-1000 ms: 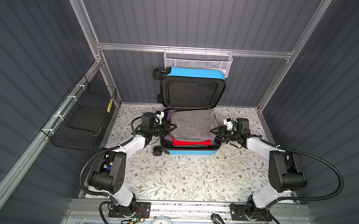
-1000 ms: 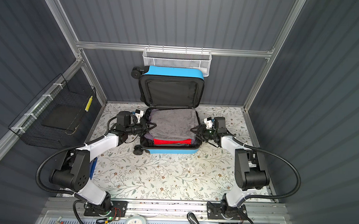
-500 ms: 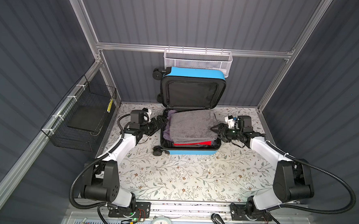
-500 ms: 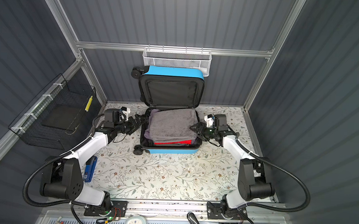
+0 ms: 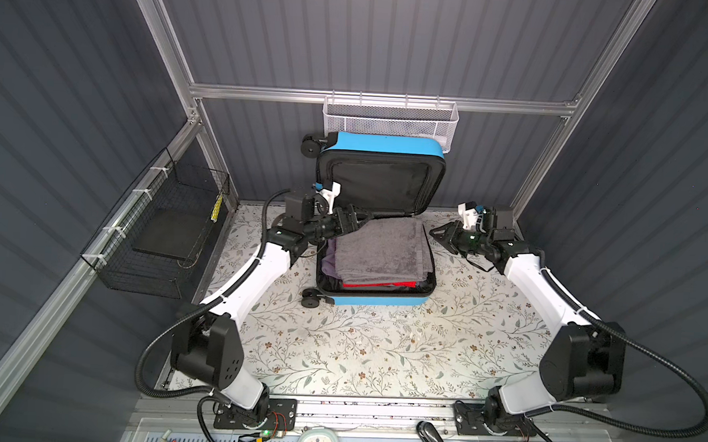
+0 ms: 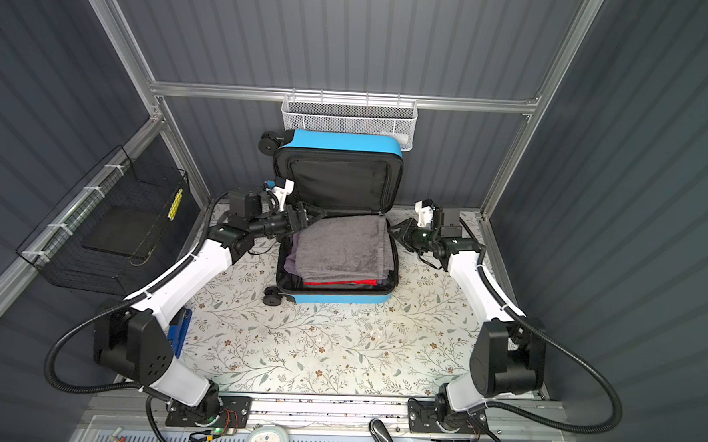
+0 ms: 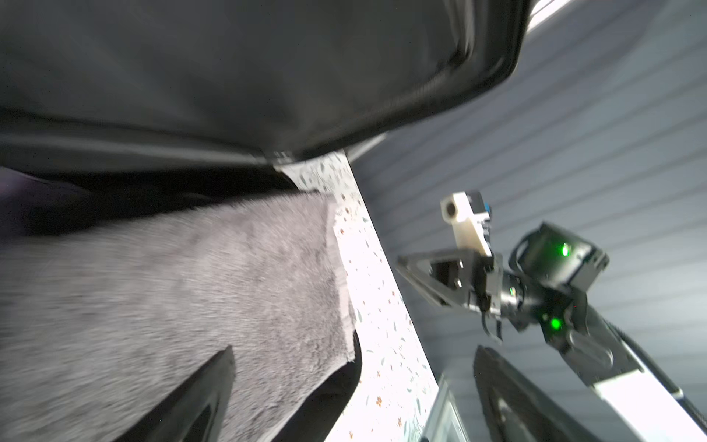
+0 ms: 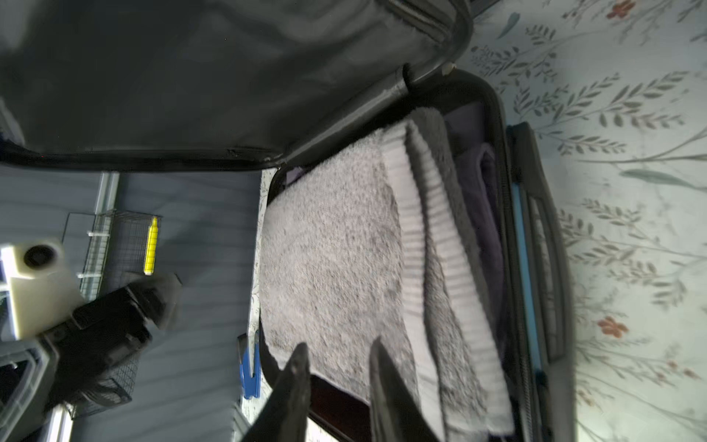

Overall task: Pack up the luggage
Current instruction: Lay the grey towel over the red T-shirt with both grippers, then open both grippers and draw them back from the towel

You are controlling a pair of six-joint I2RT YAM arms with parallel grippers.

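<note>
The luggage point(image 5: 377, 301) point(image 6: 340, 299) lies open on the table, its black-lined lid point(image 5: 381, 182) leaning against the back wall. A folded grey towel point(image 5: 380, 248) point(image 6: 342, 246) point(image 7: 172, 298) point(image 8: 333, 260) tops its contents, over a red item point(image 5: 378, 283) and a purple one point(image 5: 328, 258). My left gripper point(image 5: 362, 220) point(image 6: 313, 215) point(image 7: 354, 352) hovers wide open at the towel's back left corner, holding nothing. My right gripper point(image 5: 439, 237) point(image 6: 397, 232) point(image 8: 339, 344) hangs just right of the luggage, apart from it, with a narrow empty gap between its fingers.
A white mesh basket point(image 5: 391, 120) hangs on the back wall just above the lid. A black wire basket point(image 5: 164, 237) with a yellow item point(image 5: 217, 213) hangs on the left wall. A blue object point(image 6: 178, 333) lies by the left arm's base.
My left gripper has opened and moved from the towel's left edge to its back left corner. My right gripper has drawn back to the right, off the luggage, and its jaws have narrowed.
</note>
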